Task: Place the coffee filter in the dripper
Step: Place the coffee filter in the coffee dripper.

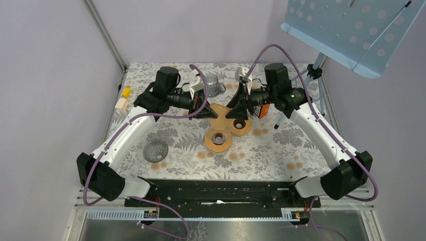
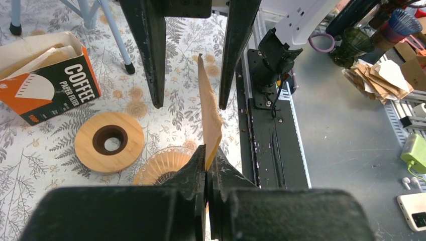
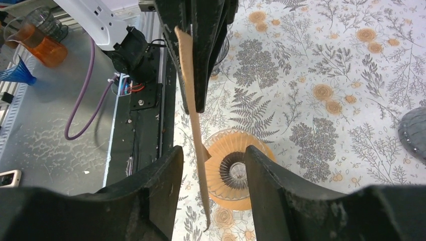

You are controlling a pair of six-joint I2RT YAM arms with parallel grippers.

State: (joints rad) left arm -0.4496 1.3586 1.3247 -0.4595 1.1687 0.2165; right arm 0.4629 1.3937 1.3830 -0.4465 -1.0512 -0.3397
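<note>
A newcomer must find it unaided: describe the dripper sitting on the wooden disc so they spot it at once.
In the middle of the floral table lie two wooden discs. The dripper is the clear ribbed glass cone seated in the nearer disc. The farther disc shows only an empty dark hole, and the grey glass cone to the left stands on bare cloth.

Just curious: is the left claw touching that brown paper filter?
Touching. The left wrist view shows the left gripper shut, pinching the paper filter between its fingertips.

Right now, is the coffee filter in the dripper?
Out. The coffee filter is pinched in the left gripper, held clear of the dripper.
</note>
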